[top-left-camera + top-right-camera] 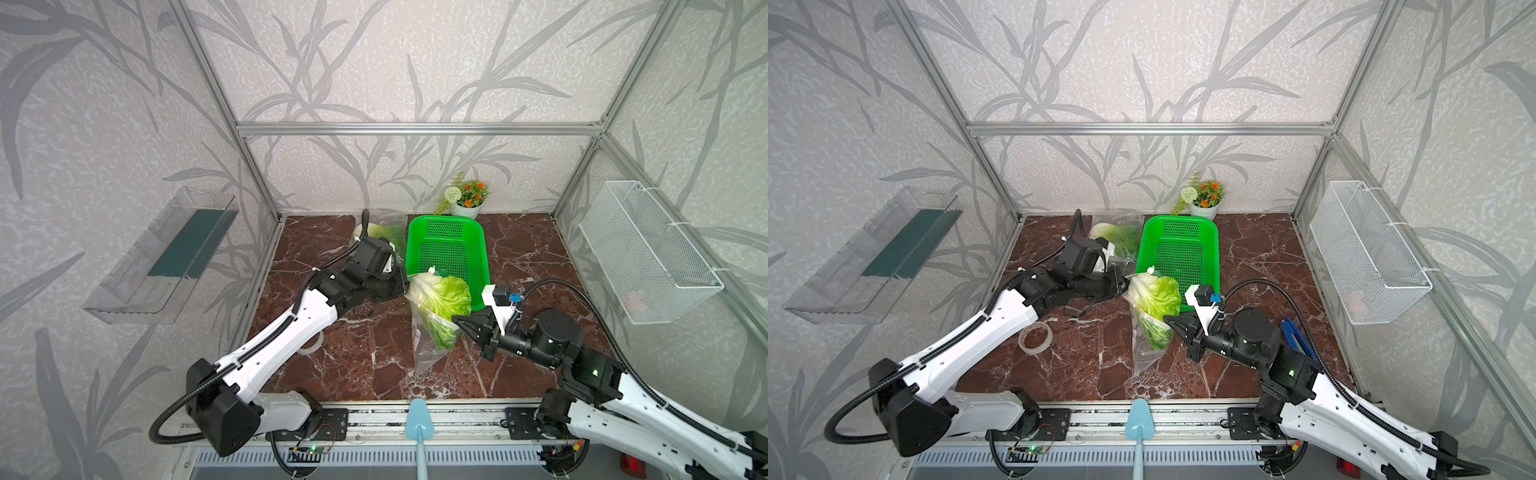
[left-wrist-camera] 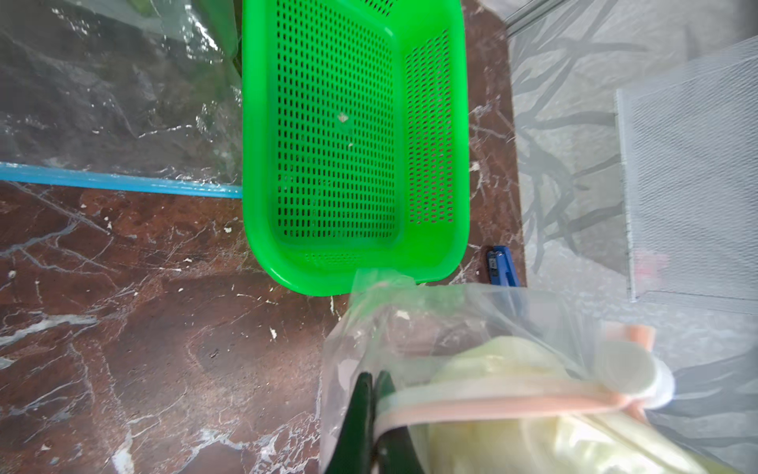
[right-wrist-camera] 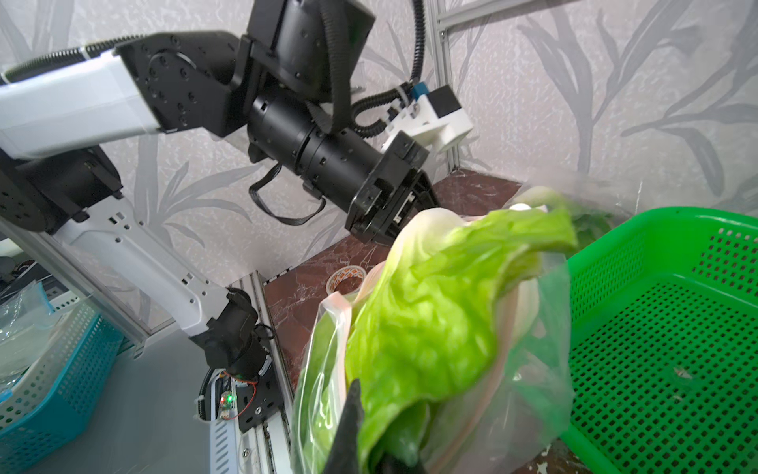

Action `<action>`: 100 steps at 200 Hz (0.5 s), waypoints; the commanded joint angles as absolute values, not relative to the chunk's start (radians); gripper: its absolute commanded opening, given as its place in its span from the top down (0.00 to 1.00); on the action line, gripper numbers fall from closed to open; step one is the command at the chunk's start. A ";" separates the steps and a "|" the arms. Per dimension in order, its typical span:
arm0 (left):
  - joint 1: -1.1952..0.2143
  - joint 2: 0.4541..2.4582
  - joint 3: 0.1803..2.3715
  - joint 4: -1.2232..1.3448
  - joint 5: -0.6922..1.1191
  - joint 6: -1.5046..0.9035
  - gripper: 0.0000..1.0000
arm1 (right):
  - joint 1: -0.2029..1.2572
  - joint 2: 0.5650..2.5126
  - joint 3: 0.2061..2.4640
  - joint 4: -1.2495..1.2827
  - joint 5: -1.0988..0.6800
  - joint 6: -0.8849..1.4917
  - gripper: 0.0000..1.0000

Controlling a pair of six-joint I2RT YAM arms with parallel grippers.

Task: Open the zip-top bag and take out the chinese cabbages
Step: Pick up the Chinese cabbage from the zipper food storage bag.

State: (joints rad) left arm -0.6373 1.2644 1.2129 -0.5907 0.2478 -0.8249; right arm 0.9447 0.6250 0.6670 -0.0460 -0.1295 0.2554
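2 cabbages, 2 bags, 1 basket. Left fingers and right fingers are clamped on the front bag, front cabbage poking out. Back cabbage is inside the back bag, beside the basket.

Zip-top bag is thin, clear, crinkly plastic film, the green basket is glossy perforated plastic, and the table looks like shiny polished marble.

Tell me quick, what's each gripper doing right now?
Left gripper: closed, pinching the zip-top bag at its rim.
Right gripper: closed on the chinese cabbage, on its green leaf, it seems.
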 commanded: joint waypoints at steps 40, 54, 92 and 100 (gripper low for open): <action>-0.641 1.216 1.156 -0.548 0.171 -0.860 1.00 | 0.949 0.656 0.593 0.408 0.047 0.258 1.00; -0.660 1.225 1.160 -0.544 0.169 -0.856 1.00 | 0.950 0.677 0.581 0.467 0.075 0.259 1.00; -0.708 1.221 1.162 -0.495 0.150 -0.859 1.00 | 0.949 0.748 0.562 0.597 0.138 0.293 1.00; -0.713 1.213 1.161 -0.481 0.143 -0.864 1.00 | 0.950 0.764 0.561 0.608 0.143 0.299 1.00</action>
State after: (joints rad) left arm -0.6830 1.2285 1.1748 -0.4992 0.1497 -0.8494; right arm 0.9531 0.7403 0.5560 0.3679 0.0273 0.2798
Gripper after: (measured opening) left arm 0.047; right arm 0.061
